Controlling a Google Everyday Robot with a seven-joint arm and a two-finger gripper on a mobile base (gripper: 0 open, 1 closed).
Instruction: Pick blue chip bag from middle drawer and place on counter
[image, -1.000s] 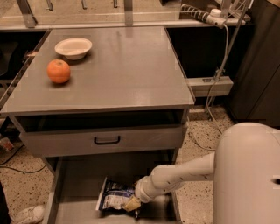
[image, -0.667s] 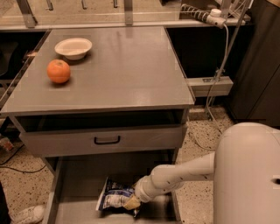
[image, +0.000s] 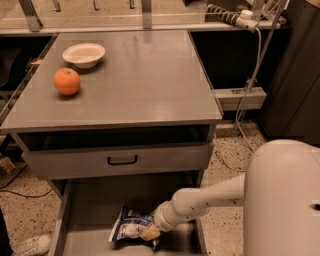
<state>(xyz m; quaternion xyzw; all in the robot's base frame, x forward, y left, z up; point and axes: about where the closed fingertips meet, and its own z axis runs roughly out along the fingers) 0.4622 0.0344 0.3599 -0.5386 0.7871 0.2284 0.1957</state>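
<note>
The blue chip bag (image: 129, 224), dark blue with pale printing, lies on the floor of the pulled-out middle drawer (image: 90, 207) near the middle of its width. My gripper (image: 150, 233) is down in the drawer at the bag's right end, touching it, on the end of my white arm (image: 200, 202). The grey counter (image: 145, 85) lies above, wide and flat.
An orange (image: 67, 81) and a white bowl (image: 84, 54) sit on the counter's left rear. A grey drawer front with a black handle (image: 122, 160) overhangs the open drawer. My white body (image: 285, 200) fills the lower right. A shoe (image: 32, 245) is at lower left.
</note>
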